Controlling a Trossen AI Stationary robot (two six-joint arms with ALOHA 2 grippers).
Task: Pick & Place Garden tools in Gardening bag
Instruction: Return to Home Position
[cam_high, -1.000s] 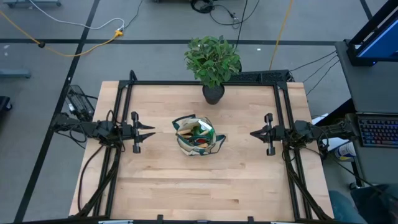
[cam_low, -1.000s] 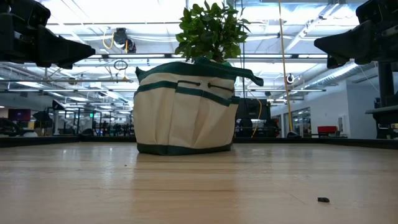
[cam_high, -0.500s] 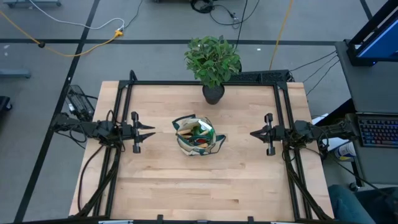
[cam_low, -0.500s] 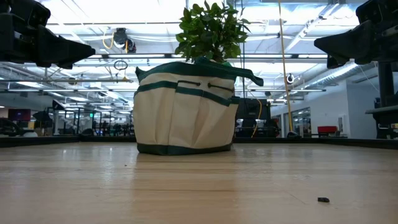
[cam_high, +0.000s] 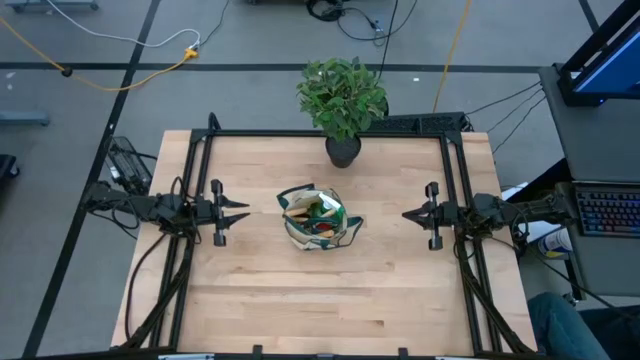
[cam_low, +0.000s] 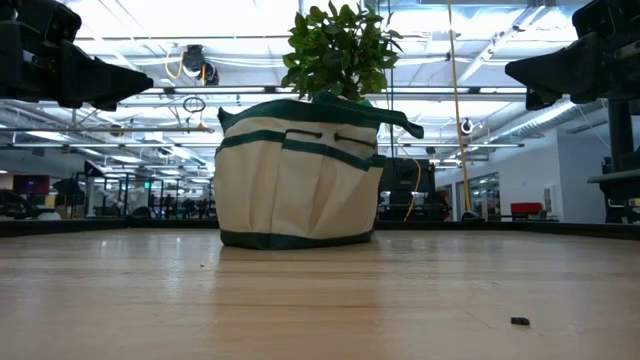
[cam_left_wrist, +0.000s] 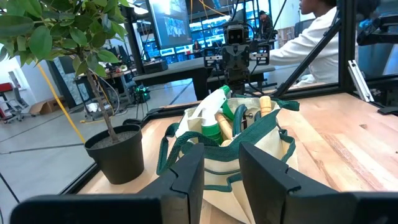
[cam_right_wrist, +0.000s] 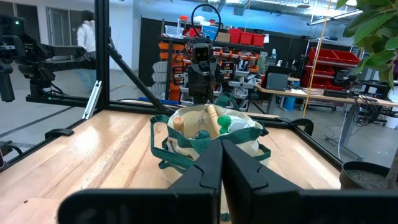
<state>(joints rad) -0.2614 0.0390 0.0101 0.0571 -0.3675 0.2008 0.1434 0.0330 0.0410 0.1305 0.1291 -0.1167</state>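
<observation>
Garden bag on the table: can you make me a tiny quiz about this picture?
1. True or false: the bag lies tipped on its side.
2. Where is the potted plant? A: at the edge of the table, behind the bag. B: inside the bag. C: in a gripper.
3. What do the left gripper and the right gripper hold?
Key: 1 false, it stands upright. 2 A. 3 nothing; both hang apart from the bag.

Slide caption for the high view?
Filled gardening bag at table centre, left gripper and right gripper flanking, potted plant at edge.
</observation>
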